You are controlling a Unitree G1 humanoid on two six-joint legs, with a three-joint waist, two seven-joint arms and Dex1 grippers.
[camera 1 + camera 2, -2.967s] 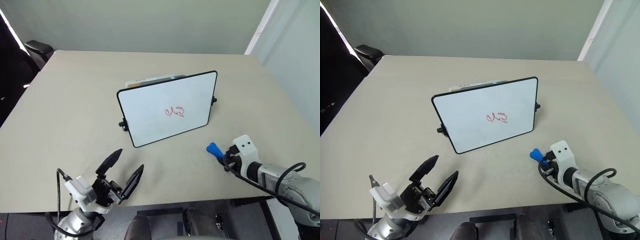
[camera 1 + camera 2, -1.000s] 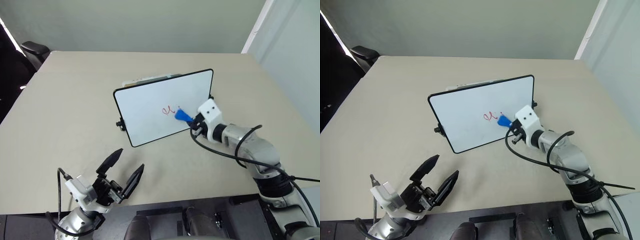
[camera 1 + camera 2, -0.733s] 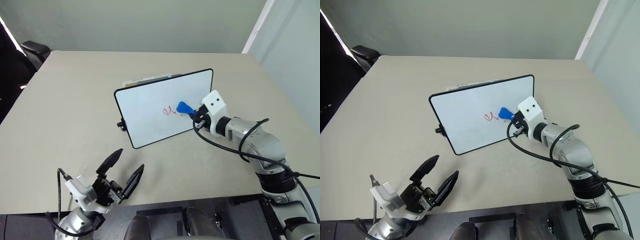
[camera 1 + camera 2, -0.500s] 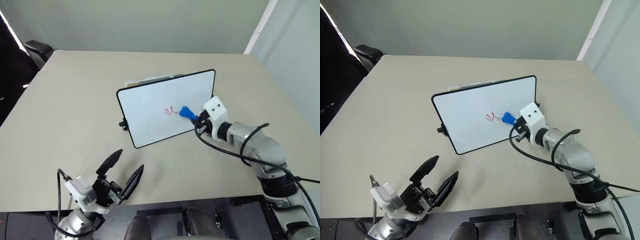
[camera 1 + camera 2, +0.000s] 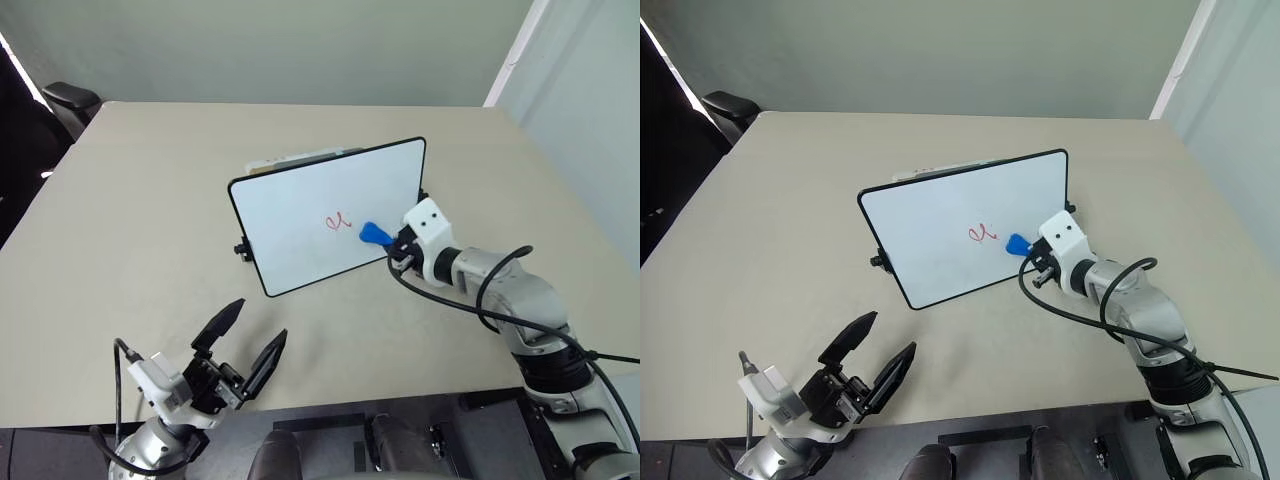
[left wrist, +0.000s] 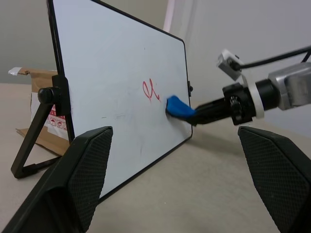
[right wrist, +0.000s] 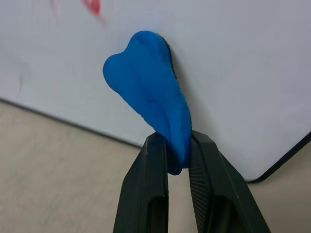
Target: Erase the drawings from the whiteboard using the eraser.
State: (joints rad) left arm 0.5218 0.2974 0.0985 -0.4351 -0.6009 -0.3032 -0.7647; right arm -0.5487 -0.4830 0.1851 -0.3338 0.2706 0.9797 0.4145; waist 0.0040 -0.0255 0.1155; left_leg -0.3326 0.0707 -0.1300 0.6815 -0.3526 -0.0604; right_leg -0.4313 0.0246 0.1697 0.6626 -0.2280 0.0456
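1. Fingers of the left gripper [image 5: 245, 352] are spread wide apart with nothing between them; the gripper is held low over the near edge of the table [image 5: 130, 220], well apart from the board.
2. Behind the board's left end, a brown cardboard piece [image 6: 34, 104] with a printed label is seen on the table beside a black stand leg [image 6: 34, 133].
3. Near the table's middle, the whiteboard [image 5: 300, 225] is propped upright on its stand, tilted back, with one black side knob [image 5: 243, 249] visible at its left edge.
4. A short red remnant of the drawings [image 5: 338, 219] is seen on the white surface, right of the board's centre.
5. Just right of the red marks, the eraser [image 5: 374, 234] is pressed against the board face, apart from the marks by a narrow gap.
6. The eraser's rear end is pinched tightly between the two black fingers of the right gripper [image 7: 178, 160], which reaches in from the right.
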